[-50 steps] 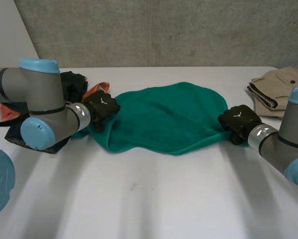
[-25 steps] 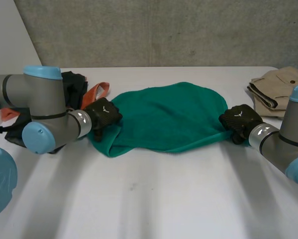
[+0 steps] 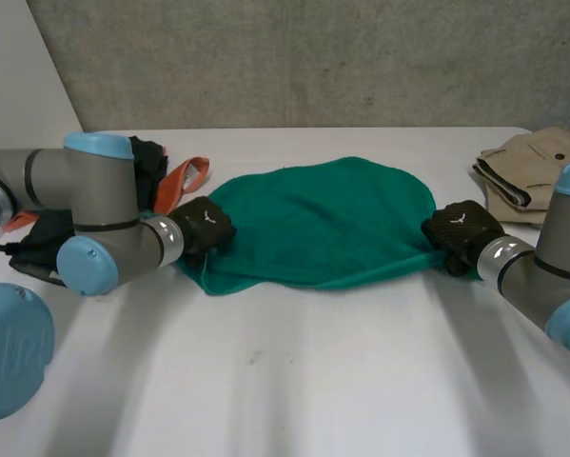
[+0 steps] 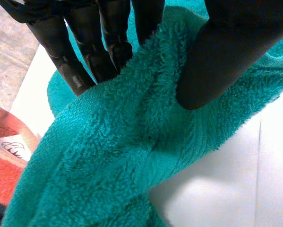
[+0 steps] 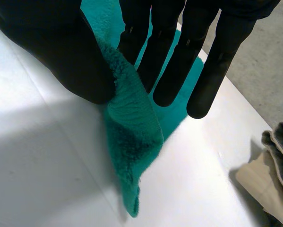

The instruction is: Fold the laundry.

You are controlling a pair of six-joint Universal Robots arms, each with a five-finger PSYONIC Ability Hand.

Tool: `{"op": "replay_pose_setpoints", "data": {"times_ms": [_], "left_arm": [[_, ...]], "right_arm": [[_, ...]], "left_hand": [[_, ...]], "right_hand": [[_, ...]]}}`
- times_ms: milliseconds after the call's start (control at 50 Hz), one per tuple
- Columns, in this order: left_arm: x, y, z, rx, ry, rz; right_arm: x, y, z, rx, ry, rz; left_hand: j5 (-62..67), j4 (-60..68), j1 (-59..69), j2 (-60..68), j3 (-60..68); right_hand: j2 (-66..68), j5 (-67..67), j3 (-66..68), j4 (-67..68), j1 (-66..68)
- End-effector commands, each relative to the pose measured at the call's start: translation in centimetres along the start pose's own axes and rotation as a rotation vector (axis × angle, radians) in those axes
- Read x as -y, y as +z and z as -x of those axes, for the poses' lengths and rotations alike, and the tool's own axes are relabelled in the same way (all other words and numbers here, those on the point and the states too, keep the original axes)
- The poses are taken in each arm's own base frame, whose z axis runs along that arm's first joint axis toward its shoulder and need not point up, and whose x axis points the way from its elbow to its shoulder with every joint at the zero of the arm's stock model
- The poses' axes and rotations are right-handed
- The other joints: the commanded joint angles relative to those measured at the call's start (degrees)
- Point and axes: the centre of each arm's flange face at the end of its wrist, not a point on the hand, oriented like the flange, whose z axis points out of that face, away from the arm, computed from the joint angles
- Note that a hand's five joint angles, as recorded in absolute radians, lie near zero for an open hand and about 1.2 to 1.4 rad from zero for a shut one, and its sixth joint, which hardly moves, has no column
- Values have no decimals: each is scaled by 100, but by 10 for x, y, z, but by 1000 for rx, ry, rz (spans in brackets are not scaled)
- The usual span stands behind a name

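One towel (image 3: 323, 224) lies mid-counter (image 3: 294, 371), its long axis running left to right, and its left end has been drawn slightly inward since a second ago. The left hand (image 3: 206, 227) and right hand (image 3: 461, 231) each pinch one end between fingers and thumb. One clothes pile (image 3: 142, 167) sits at the left and one beige garment (image 3: 532, 167) at the right.

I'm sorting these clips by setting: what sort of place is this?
Probably a lab or test room set up for laundry folding rather than a home: a bare concrete wall, a plain white table, and a folded beige garment waiting beside a green towel.
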Motion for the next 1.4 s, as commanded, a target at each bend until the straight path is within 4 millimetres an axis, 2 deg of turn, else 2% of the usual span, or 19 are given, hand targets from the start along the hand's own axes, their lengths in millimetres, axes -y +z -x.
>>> {"op": "replay_pose_setpoints", "data": {"times_ms": [20,140,240,360,440,580,660,720,760,780,840,860,900,960,1040,1140,1220,1300,1400], "left_arm": [[28,-47,36,99,-45,-1],[51,-111,70,205,-190,-45],[69,-171,98,320,-386,-172],[71,-202,110,374,-554,-249],[66,-198,101,338,-624,-237],[37,-139,81,272,-619,-93],[18,-91,88,309,-580,-27],[27,-62,110,374,-528,-104],[38,-56,124,416,-503,-179],[55,-60,146,494,-468,-285],[83,-76,180,623,-442,-462],[104,-92,200,708,-434,-593],[121,-112,220,797,-443,-724],[139,-136,239,894,-501,-906],[142,-140,239,876,-527,-959],[127,-122,224,808,-546,-883],[98,-101,213,779,-577,-777],[66,-79,195,733,-616,-659],[20,-46,153,639,-667,-477]], "right_arm": [[5,-5,-25,-80,-20,40],[41,-40,-66,-180,-56,17],[94,-86,-102,-291,-78,-99],[128,-124,-122,-347,-62,-166],[124,-128,-121,-277,-56,-122],[98,-89,-96,-108,-99,-33],[80,-55,-87,-80,-169,23],[93,-24,-95,-176,-222,-44],[105,-12,-104,-252,-224,-103],[119,-2,-118,-346,-215,-187],[148,3,-143,-500,-178,-359],[165,0,-159,-586,-135,-475],[178,-4,-171,-647,-81,-594],[198,-16,-188,-718,18,-813],[210,-33,-190,-718,95,-986],[199,-33,-179,-661,90,-944],[180,-22,-161,-571,103,-847],[151,-8,-142,-470,124,-704],[89,16,-107,-317,133,-471]], "left_hand": [[1379,1181,1332,1169,1225],[1379,1181,1332,1169,1225],[1379,1181,1332,1169,1225],[1379,1181,1332,1169,1225],[1379,1181,1332,1169,1225],[1379,1181,1332,1169,1225],[1379,1181,1332,1169,1225],[1379,1181,1332,1169,1225],[1379,1181,1332,1169,1225],[1379,1181,1332,1169,1225],[1379,1181,1332,1169,1225],[1379,1181,1332,1169,1225],[1379,1181,1332,1169,1225],[1379,1181,1332,1169,1225],[1379,1181,1332,1169,1225],[1379,1181,1332,1169,1225],[1379,1181,1332,1169,1225],[1379,1181,1332,1169,1225],[1379,1181,1332,1169,1225]], "right_hand": [[1222,1288,1189,1132,1441],[1222,1288,1189,1132,1441],[1222,1288,1189,1132,1441],[1222,1288,1189,1132,1441],[1222,1288,1189,1132,1441],[1222,1288,1189,1132,1441],[1222,1288,1189,1132,1441],[1222,1288,1189,1132,1441],[1222,1288,1189,1132,1441],[1222,1288,1189,1132,1441],[1222,1288,1189,1132,1441],[1222,1288,1189,1132,1441],[1222,1288,1189,1132,1441],[1222,1288,1189,1132,1441],[1222,1288,1189,1132,1441],[1222,1288,1189,1132,1441],[1222,1288,1189,1132,1441],[1222,1288,1189,1132,1441],[1222,1288,1189,1132,1441]]}}
